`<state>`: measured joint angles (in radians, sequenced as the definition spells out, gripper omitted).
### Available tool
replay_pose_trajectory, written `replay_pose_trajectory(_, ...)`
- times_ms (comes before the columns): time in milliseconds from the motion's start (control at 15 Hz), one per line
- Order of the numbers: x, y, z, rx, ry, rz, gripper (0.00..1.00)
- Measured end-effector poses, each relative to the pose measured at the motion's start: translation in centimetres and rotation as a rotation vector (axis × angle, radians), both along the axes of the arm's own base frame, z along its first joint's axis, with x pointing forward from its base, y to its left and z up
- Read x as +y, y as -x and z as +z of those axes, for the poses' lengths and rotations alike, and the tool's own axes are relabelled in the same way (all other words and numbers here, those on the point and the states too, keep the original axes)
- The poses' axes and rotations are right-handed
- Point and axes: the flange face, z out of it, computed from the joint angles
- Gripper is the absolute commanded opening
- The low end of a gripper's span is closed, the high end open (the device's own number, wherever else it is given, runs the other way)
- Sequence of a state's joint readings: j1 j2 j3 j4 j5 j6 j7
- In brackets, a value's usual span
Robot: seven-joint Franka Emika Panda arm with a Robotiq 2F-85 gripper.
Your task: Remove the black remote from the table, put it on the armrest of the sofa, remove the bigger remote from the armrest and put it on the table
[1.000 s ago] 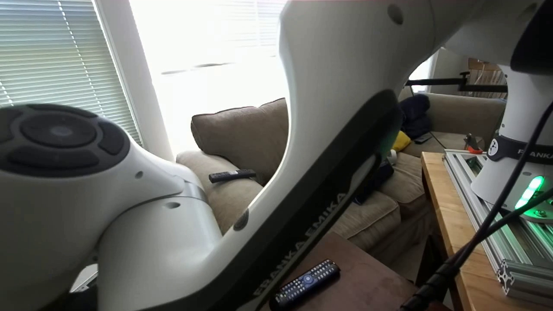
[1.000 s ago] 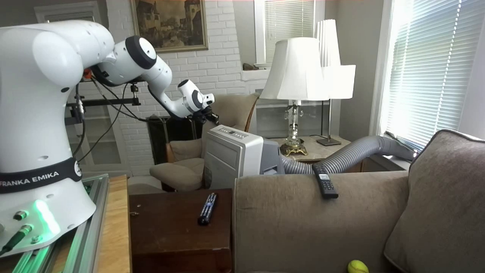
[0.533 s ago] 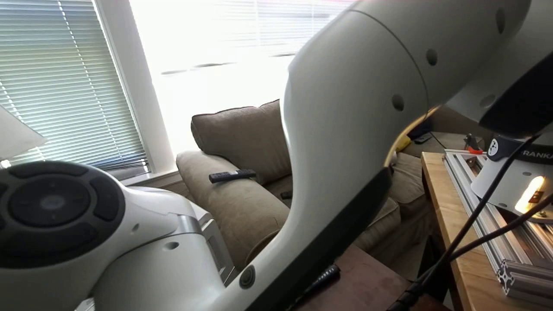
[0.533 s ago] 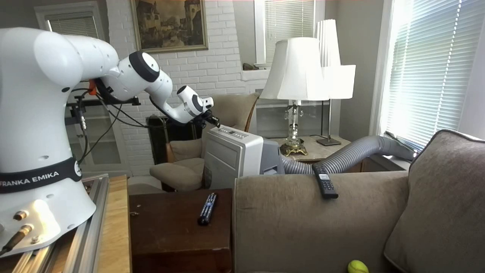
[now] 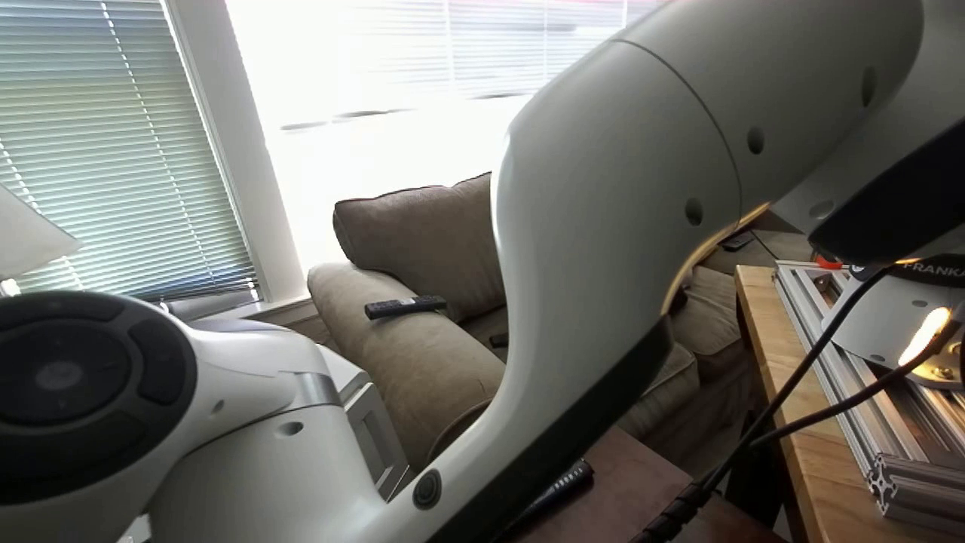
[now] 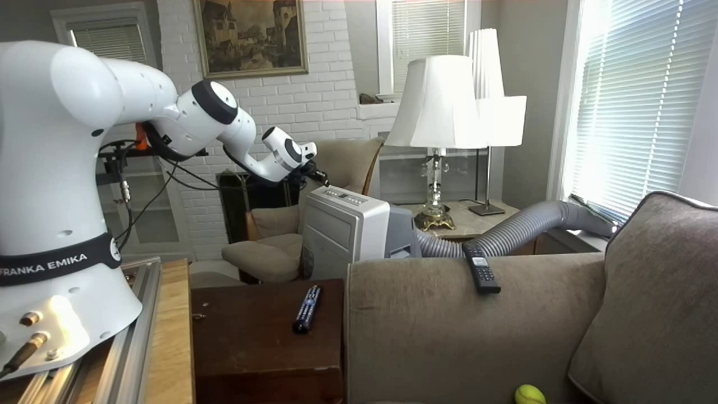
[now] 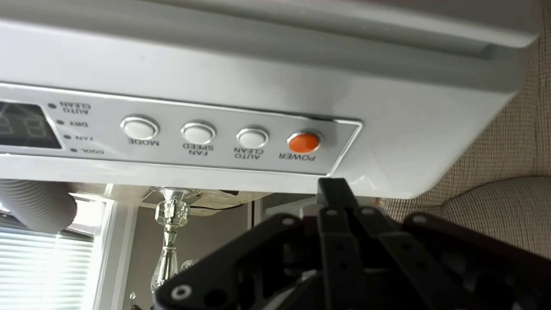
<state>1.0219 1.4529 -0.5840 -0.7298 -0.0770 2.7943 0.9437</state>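
Observation:
The bigger remote (image 6: pixel 307 310), dark with rows of light buttons, lies on the dark brown table (image 6: pixel 252 345). It is partly hidden behind the arm in an exterior view (image 5: pixel 569 483). The black remote (image 6: pixel 481 270) lies on the armrest (image 6: pixel 404 314) of the grey-tan sofa (image 6: pixel 656 297); it also shows in an exterior view (image 5: pixel 405 306). My gripper (image 6: pixel 324 178) is small in that view, beyond the table, close to the top of a white air conditioner. In the wrist view my gripper (image 7: pixel 338 189) is shut with nothing between its fingertips, and neither remote shows.
The white air conditioner (image 6: pixel 336 224) stands behind the table; its button panel (image 7: pixel 215 133) fills much of the wrist view. A grey hose (image 6: pixel 521 224), a lamp (image 6: pixel 435 112) and a padded chair (image 6: pixel 269 255) are nearby. A tennis ball (image 6: pixel 529 394) lies on the sofa.
The arm has lowered and shifted, while the gripper has moved only slightly near the air conditioner. The base light has turned from green to amber-white. Both remotes have stayed in place.

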Motion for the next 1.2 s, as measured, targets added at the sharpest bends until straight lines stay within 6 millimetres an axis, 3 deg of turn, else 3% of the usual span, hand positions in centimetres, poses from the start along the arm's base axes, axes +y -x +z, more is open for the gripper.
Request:
replay_pose_trajectory(733,0.2,0.3,-0.5,0.025,0.052,-0.032,0.0)
replay_pose_trajectory(1200,0.6,0.5,0.6,0.024,0.066,-0.043,0.0)
